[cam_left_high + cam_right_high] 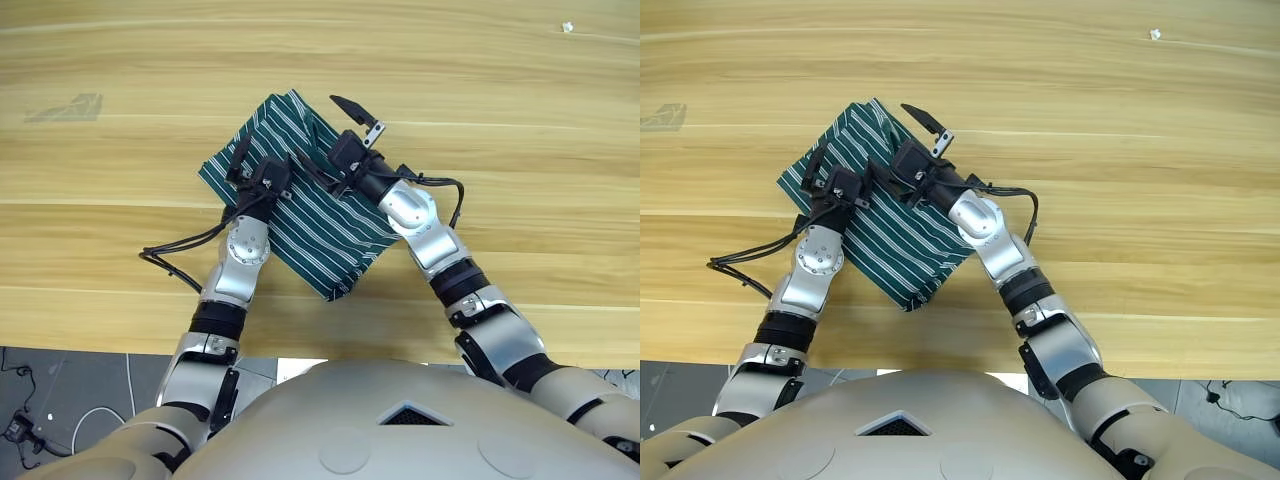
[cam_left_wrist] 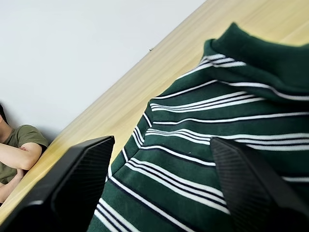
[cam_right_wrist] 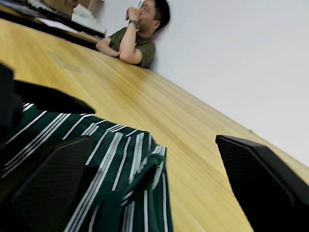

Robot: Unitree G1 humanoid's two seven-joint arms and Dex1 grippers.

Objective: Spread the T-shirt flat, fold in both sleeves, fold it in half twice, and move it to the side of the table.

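So, quick count: one T-shirt (image 1: 330,235), two sets of jaws, one wooden surface (image 1: 500,100), and one tiny white scrap (image 1: 567,27) way off in the upper right of the head frame.

The T-shirt is dark green with thin white stripes. It's folded down into a compact, roughly four-sided bundle that sits cornerwise like a diamond, lying on the surface centre-left in the head frame. At the top corner the cloth bunches up a bit, with a plain green edge showing.

The left jaws are spread wide over the left part of the bundle, with striped cloth visible between the two black fingers (image 2: 82,188). The right jaws are spread too, over the upper right edge. One finger (image 3: 53,183) is above the cloth, and the other (image 1: 355,108) pokes out past the edge over bare wood. Can't tell whether either set actually touches the cloth.
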